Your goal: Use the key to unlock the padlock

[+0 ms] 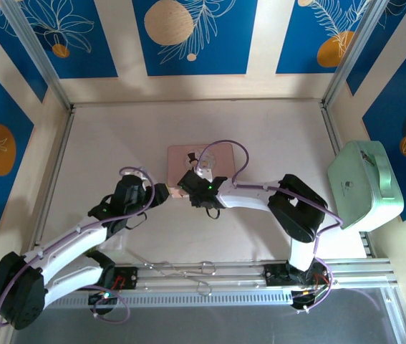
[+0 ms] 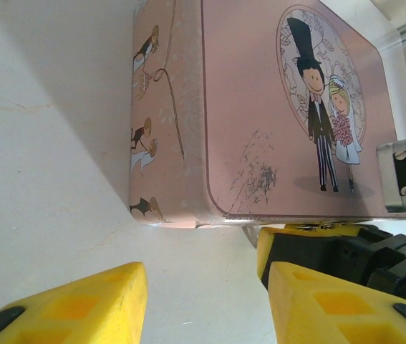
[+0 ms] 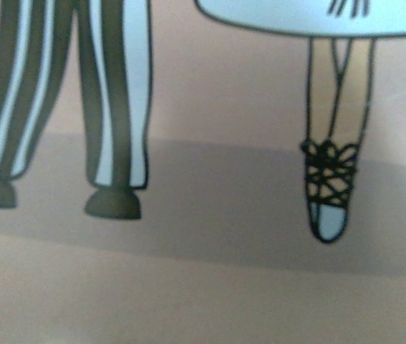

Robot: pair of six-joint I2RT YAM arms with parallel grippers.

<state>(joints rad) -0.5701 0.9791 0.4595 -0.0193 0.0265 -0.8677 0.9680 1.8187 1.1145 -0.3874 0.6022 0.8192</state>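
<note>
The left gripper (image 2: 208,294) hovers with its yellow fingers (image 2: 81,308) half open and empty at the 8 o'clock corner of the pink illustrated tin box (image 2: 260,129). At the tin's 6 o'clock edge sits the right gripper (image 1: 186,188) — its opening cannot be told — beside a thin silvery sliver (image 2: 249,233), too small to tell padlock from key.

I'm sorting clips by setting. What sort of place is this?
Probably a lab robot cell, not a home: a white tabletop boxed in by aluminium posts and printed blue panels, with a left arm and a right arm bolted to a rail at its near edge.
</note>
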